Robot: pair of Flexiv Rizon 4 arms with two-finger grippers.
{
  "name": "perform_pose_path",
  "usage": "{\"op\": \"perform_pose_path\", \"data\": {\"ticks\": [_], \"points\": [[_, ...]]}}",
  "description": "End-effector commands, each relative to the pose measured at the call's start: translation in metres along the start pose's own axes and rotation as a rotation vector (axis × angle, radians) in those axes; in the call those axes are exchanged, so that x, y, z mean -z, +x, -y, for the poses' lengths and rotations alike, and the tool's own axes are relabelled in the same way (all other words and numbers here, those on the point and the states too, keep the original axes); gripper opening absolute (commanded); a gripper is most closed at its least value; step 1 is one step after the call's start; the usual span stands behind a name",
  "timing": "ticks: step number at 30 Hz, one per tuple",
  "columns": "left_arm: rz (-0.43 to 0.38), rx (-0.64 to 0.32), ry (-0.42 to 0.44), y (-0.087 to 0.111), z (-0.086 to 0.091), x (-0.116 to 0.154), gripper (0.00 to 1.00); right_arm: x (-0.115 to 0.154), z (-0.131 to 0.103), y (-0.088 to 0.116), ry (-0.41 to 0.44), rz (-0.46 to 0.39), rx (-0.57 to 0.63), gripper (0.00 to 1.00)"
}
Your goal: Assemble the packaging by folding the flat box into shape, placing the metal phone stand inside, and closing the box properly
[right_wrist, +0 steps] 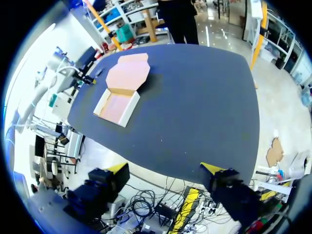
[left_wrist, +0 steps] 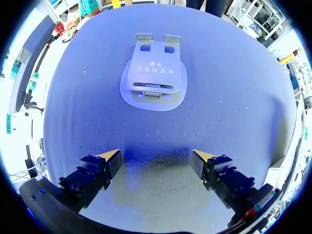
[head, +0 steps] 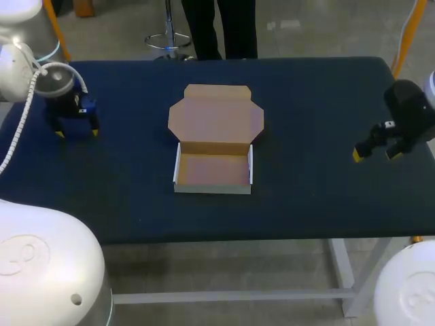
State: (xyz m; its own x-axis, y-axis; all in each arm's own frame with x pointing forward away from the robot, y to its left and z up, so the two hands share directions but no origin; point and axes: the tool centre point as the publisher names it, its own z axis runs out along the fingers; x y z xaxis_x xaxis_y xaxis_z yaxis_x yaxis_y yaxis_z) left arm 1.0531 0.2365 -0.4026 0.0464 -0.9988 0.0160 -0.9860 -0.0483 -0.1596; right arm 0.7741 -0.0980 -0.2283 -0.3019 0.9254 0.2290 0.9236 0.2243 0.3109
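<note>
A cardboard box [head: 213,170] stands in the middle of the table as a shallow tray with white walls raised. Its brown lid [head: 216,117] lies open and flat behind it. The right wrist view shows the box [right_wrist: 117,107] far ahead of the right gripper. The metal phone stand [left_wrist: 153,73], silver and folded flat, lies on the cloth ahead of my left gripper [left_wrist: 157,158]. The stand does not show in the head view. My left gripper [head: 77,129] hangs open and empty at the table's left. My right gripper [head: 377,151] hangs open and empty near the right edge.
The table [head: 319,102] is covered with a dark blue cloth. A wide stretch of bare cloth lies between the box and each gripper. In the right wrist view my left arm [right_wrist: 73,78] shows beyond the box.
</note>
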Motion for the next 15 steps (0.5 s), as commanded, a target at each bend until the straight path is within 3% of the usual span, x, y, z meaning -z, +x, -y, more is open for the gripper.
{"op": "perform_pose_path", "data": {"ticks": [1, 15], "points": [[0.010, 0.003, -0.015, 0.001, 0.012, -0.005, 1.00, 0.003, 0.001, 0.000, 0.004, -0.002, 0.001, 1.00], [0.022, 0.011, -0.022, 0.000, 0.034, -0.005, 1.00, 0.003, 0.001, 0.000, 0.004, -0.002, 0.001, 1.00]]}}
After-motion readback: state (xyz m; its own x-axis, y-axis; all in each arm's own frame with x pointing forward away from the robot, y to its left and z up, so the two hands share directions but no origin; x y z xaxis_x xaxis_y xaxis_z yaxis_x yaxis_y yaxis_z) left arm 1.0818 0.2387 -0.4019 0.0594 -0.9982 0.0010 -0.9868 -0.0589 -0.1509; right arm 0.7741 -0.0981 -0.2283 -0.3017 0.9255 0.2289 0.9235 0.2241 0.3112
